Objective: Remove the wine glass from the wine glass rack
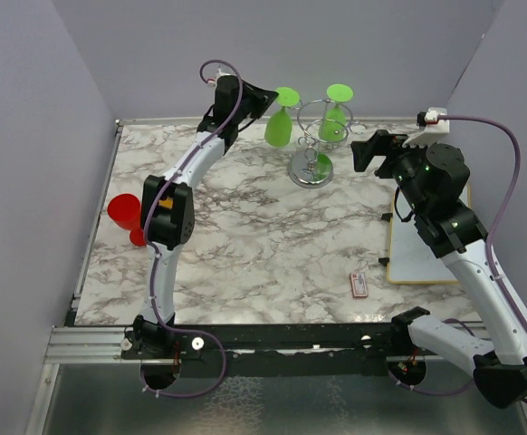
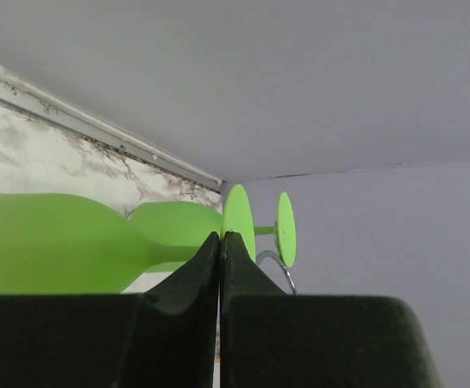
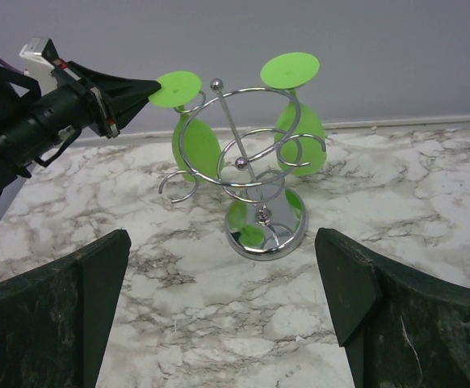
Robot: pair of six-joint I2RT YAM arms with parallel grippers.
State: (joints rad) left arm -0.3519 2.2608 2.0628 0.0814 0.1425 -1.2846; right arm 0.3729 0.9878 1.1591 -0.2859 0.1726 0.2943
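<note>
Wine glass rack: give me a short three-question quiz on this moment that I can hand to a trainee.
1. True or false: the right gripper is shut on a glass.
2. Multiple choice: the left gripper grips the left glass by its A) bowl, B) stem, C) round foot.
3. Short answer: which way up does the other glass hang on the rack?

Key: 1 false, it is open and apart from the rack. 2 C. 3 upside down, foot on top and bowl below.
</note>
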